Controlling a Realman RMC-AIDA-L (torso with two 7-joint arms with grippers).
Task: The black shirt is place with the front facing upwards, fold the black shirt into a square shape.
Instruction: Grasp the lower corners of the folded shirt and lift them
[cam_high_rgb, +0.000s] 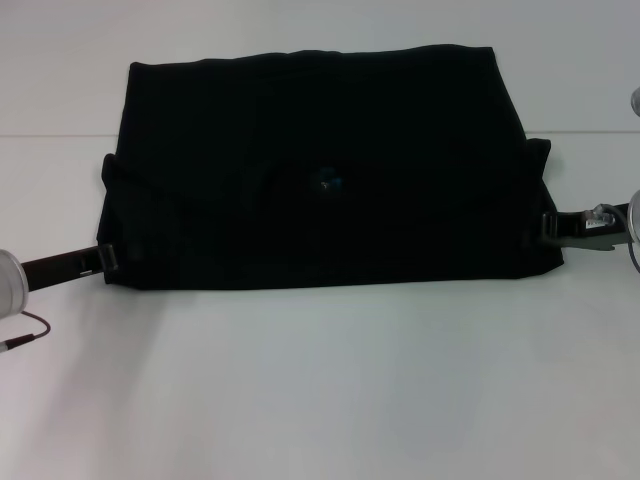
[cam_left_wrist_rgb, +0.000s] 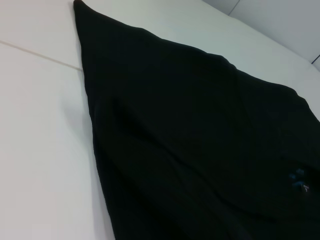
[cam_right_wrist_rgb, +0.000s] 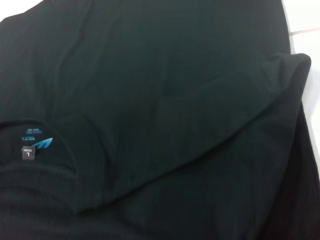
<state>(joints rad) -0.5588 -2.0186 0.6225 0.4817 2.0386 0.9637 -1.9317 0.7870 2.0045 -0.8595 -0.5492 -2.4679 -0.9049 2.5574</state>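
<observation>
The black shirt (cam_high_rgb: 320, 170) lies flat on the white table (cam_high_rgb: 320, 400), folded into a wide rectangle with its sleeves tucked at both sides. Its small blue neck label (cam_high_rgb: 328, 182) shows near the middle; the label also shows in the left wrist view (cam_left_wrist_rgb: 297, 177) and the right wrist view (cam_right_wrist_rgb: 37, 140). The white lettering shows in the right wrist view. My left gripper (cam_high_rgb: 108, 258) is at the shirt's near left corner. My right gripper (cam_high_rgb: 550, 226) is at the shirt's near right edge. The black cloth fills most of the right wrist view.
A thin red cable (cam_high_rgb: 25, 330) hangs from my left arm at the left edge. A faint seam (cam_high_rgb: 50, 135) crosses the table behind the shirt. Bare table lies in front of the shirt.
</observation>
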